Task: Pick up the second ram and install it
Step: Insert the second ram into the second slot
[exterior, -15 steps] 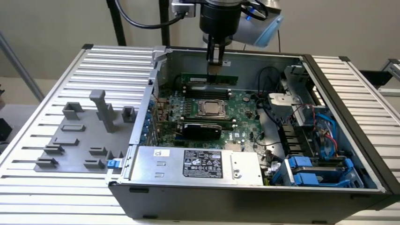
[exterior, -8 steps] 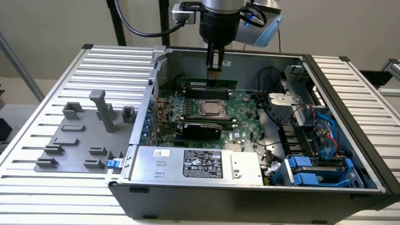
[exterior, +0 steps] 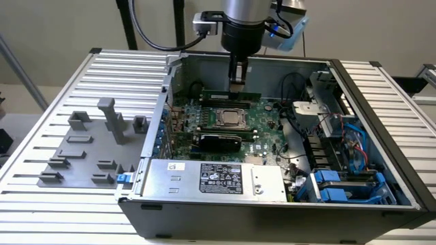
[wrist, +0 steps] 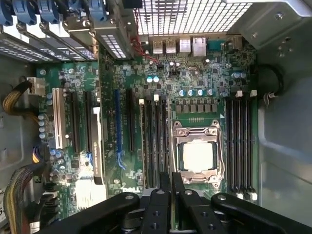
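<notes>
We see the black two-fingered gripper (exterior: 236, 88) reaching down into the open grey metal computer case (exterior: 204, 224), its fingers clenched on the upper edge of the second ram (exterior: 216, 95), a slim green circuit-board stick with dark chips. The stick is held on its long edge over the large green motherboard (exterior: 266, 120), just beyond the square silver processor socket (exterior: 230, 118); it is not yet seated.

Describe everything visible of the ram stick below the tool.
The second ram is a slim, long green circuit-board stick held on edge just above the motherboard inside the open computer case, just beyond the processor socket in the exterior view. The tool stands straight above the middle of its top edge; it grips the stick, and the stick is not yet seated.
</notes>
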Robot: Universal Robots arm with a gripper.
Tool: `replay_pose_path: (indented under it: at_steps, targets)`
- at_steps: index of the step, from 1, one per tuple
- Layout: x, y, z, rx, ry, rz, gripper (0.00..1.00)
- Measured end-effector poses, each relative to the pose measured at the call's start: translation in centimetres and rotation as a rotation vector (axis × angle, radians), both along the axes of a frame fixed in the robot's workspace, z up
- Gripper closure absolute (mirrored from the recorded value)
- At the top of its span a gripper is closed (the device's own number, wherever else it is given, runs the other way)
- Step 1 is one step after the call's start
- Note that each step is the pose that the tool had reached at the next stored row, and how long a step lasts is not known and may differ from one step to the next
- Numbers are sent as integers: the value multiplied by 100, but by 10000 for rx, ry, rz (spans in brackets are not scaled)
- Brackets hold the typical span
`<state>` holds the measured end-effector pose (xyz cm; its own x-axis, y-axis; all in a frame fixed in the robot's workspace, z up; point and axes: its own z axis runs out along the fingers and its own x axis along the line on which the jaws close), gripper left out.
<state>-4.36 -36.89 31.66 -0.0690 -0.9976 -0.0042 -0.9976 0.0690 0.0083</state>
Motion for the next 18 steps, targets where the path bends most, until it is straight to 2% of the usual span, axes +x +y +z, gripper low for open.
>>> replay_pose_path:
  at_steps: [18]
  targets:
    - [5, -65, -328, 1, -1, 0, 100]
